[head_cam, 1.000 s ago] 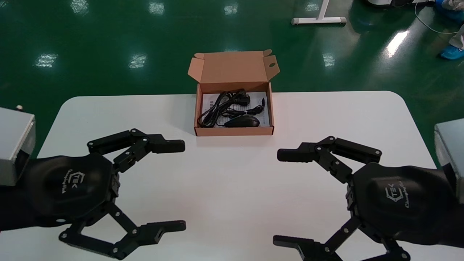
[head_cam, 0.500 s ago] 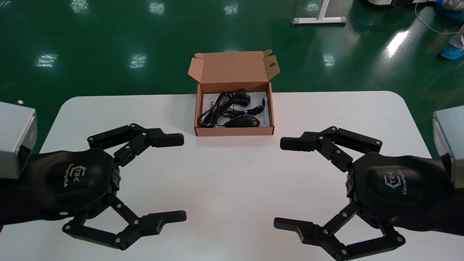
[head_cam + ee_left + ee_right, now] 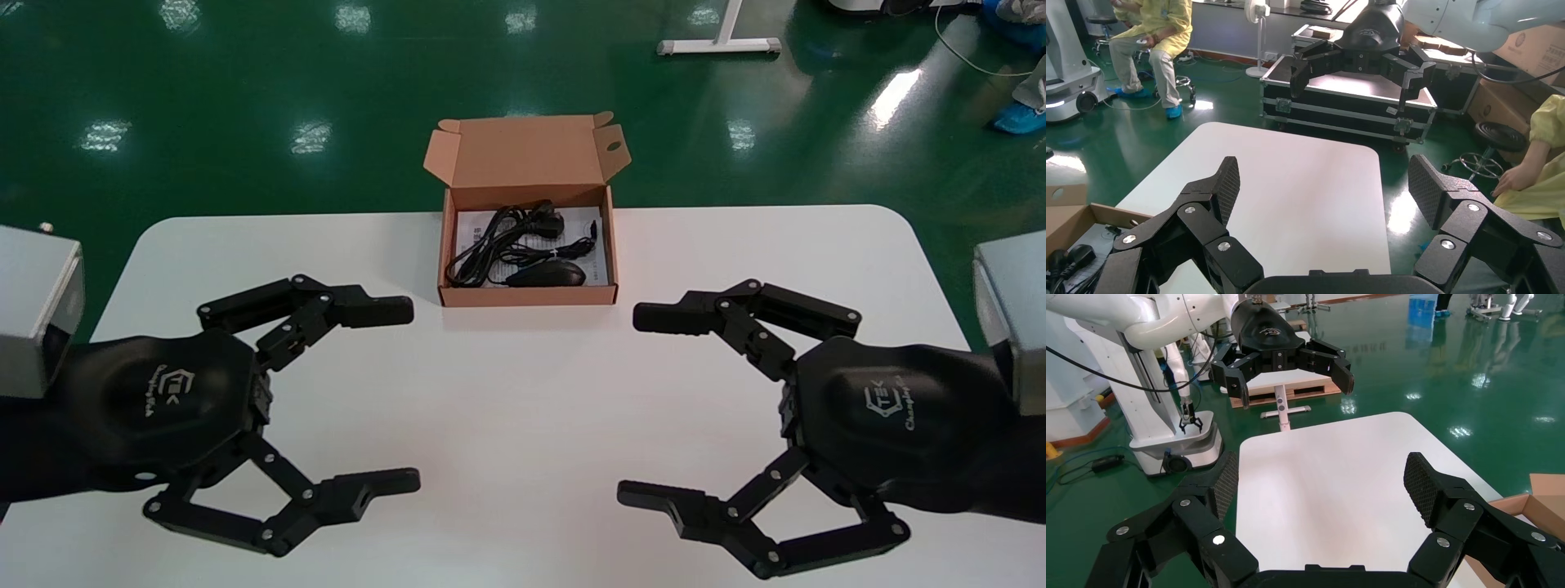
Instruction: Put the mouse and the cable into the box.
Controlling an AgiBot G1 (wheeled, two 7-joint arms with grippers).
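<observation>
Cardboard box [image 3: 527, 296], lid raised, at the far middle edge of the white tabletop [image 3: 523, 457]. Inside it lie the black mouse [image 3: 546, 275], against the near wall, and the coiled black cable [image 3: 490, 241] behind it, on a printed sheet [image 3: 467, 231]. Left claw [image 3: 404, 396] and right claw [image 3: 637, 404] hover over the near tabletop, facing each other, fingers spread wide, holding nothing.

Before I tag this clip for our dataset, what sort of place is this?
Probably a robotics lab or test hall: a glossy green floor, black equipment cases, and a seated person in a yellow coat and blue shoe covers.
</observation>
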